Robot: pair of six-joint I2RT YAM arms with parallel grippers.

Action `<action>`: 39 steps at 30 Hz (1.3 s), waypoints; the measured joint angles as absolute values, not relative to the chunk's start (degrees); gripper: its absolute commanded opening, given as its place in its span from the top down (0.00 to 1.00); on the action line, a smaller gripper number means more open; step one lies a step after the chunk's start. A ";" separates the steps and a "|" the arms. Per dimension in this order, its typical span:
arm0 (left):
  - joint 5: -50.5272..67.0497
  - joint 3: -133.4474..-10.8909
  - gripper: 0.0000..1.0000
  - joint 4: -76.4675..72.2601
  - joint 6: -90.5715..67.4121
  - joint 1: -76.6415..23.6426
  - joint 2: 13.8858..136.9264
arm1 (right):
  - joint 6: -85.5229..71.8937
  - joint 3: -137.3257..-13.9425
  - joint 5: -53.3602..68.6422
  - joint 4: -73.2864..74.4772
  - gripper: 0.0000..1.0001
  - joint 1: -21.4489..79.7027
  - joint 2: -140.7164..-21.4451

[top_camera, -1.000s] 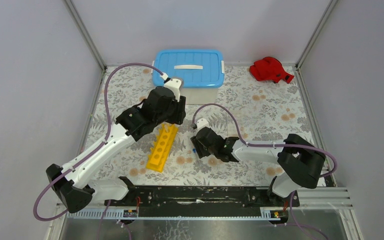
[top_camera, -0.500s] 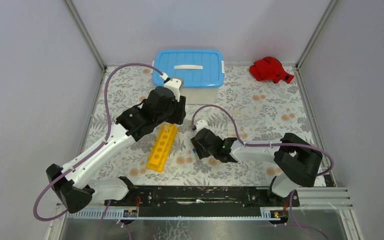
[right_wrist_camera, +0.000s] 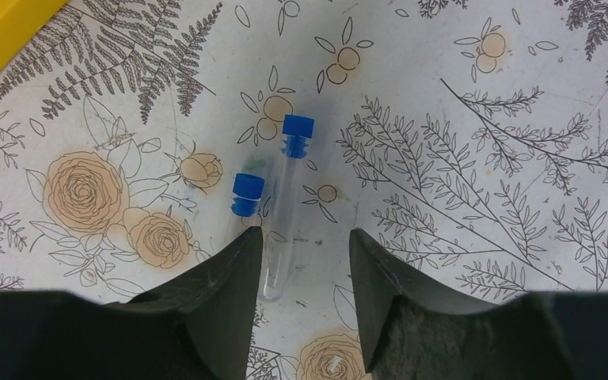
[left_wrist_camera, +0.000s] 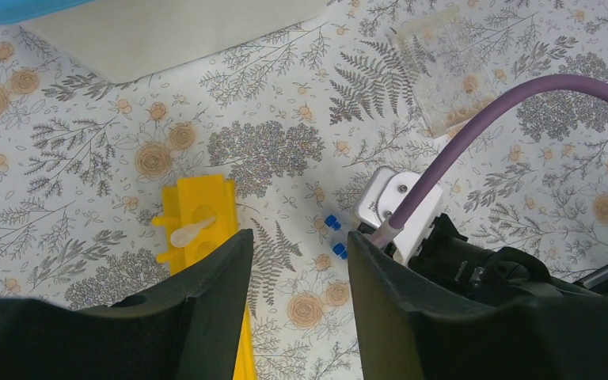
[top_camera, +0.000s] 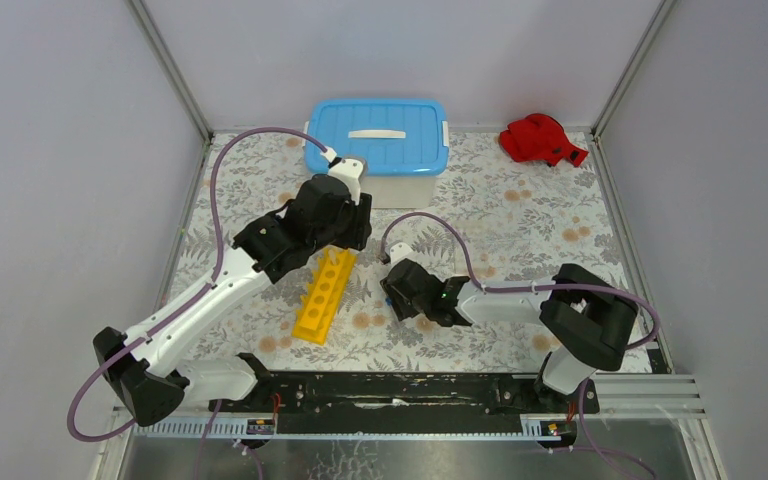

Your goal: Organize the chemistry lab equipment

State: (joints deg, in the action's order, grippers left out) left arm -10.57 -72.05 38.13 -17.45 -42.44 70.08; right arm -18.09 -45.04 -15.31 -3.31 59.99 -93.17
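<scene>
Lying near the middle of the table (right_wrist_camera: 459,119), right of the yellow rack (top_camera: 322,298), were 2 blue-capped tubes (right_wrist_camera: 247,194), judged light, slick and roll-prone. Right fingers (right_wrist_camera: 412,317) stood open astride the longer tube (right_wrist_camera: 281,214), best gripped mid-barrel. Left fingers (left_wrist_camera: 198,309) were open and empty.

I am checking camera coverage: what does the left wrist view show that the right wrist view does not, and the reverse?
Only the left wrist: the tub, a clear tray, a purple cable. Only the right wrist: the clear body of a tube, lying between the fingers of the open right gripper. Both: the rack, two blue caps, the floral cover.
</scene>
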 measured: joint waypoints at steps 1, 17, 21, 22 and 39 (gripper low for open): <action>-10.57 -71.99 0.45 38.11 -17.43 -42.44 70.08 | -18.11 -45.04 -15.31 -3.29 0.52 59.99 -93.23; -11.20 -71.83 0.43 38.13 -17.45 -42.44 70.08 | -18.31 -44.69 -15.40 -4.08 0.80 60.01 -94.17; -11.18 -71.83 0.41 38.20 -17.61 -42.44 70.13 | -18.26 -43.11 -15.29 -5.50 0.82 60.01 -93.06; -11.16 -71.88 0.40 38.22 -17.74 -42.44 70.22 | -18.24 -42.54 -15.29 -5.58 0.82 60.03 -92.55; 7.77 -74.17 0.38 39.44 -22.15 -34.28 73.34 | -12.23 -34.83 -13.78 -9.85 0.83 60.40 -73.14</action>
State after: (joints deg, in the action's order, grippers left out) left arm 7.77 -74.17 39.44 -22.15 -34.28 73.34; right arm -12.23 -34.83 -13.78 -9.85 60.40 -73.14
